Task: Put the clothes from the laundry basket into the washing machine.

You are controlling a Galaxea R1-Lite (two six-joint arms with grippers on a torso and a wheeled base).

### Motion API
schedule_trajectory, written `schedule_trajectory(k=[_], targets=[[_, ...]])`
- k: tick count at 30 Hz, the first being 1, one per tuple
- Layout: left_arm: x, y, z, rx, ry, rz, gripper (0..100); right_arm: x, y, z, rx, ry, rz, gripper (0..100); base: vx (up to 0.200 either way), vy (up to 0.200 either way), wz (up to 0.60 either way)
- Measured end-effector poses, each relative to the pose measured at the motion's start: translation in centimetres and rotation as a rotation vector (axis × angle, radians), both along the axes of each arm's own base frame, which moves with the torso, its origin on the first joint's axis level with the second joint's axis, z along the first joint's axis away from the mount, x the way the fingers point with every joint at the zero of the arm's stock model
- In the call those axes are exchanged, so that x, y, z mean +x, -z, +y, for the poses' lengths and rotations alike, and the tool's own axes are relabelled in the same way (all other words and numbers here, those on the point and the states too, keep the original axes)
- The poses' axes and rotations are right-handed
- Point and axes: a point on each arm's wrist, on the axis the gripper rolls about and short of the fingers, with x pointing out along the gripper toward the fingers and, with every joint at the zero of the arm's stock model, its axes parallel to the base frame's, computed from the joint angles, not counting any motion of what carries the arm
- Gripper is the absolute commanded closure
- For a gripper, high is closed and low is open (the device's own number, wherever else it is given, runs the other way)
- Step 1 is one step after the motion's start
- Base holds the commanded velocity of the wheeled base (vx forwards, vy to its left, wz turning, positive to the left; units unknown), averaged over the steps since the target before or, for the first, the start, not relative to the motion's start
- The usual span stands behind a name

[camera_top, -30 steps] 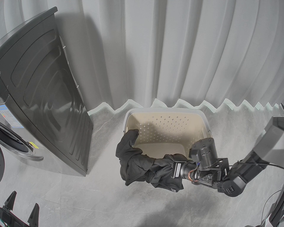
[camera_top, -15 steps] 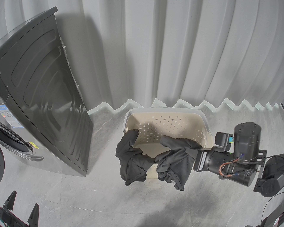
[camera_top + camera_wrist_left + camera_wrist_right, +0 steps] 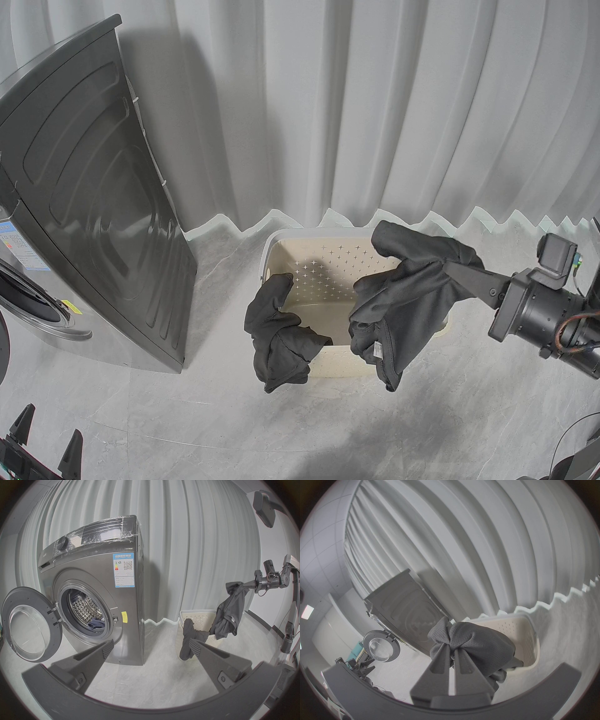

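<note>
A: Dark grey cloth, that's what the right gripper [image 3: 455, 270] has. It pinches a garment [image 3: 412, 294] by one bunched corner, jaws squeezed narrow on the fabric.

B: Where does the garment hang?

A: Over the right side of the laundry basket [image 3: 350, 235], its loose end just above the rim. It is well apart from the washing machine [image 3: 81, 187], which stands off to the robot's left.

B: So which step is this?

A: The lift-out, I'd judge, with the carry not yet begun.

B: And the other arm?

A: The left gripper [image 3: 150, 643] sits low in front of the machine, jaws spread wide, holding nothing.

B: Anything else to load?

A: A second dark garment [image 3: 278, 340], draped over the basket's near left rim.

B: What does the next move call for?

A: A swing leftward to the drum opening [image 3: 85, 609], whose door [image 3: 29, 623] stands open. The dangling tail should clear the rim and the second garment, and go well inside before the jaws let go.
</note>
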Motion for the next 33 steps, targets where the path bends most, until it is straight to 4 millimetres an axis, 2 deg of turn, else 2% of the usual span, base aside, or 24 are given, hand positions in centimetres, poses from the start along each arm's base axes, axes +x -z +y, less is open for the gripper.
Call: schedule_trajectory(k=[3,15,20,33], targets=[[0.0,0.0,0.0,-0.001,0.0,0.0,0,-0.6,-0.8,-0.5,-0.005,-0.004,-0.054,100,0.0,0.0,0.0],[0.0,0.0,0.0,-0.002,-0.002,0.0,0,-1.8,-2.2,-1.8,-0.001,-0.006,-0.146,100,-0.2,0.0,0.0],[0.0,0.0,0.0,-0.003,-0.002,0.0,0,-2.0,-2.3,-2.0,0.004,0.002,-0.151,100,0.0,0.0,0.0],[0.0,0.0,0.0,-0.004,-0.002,0.0,0,-2.0,-2.2,-1.9,0.0,-0.009,-0.147,100,0.0,0.2,0.0]])
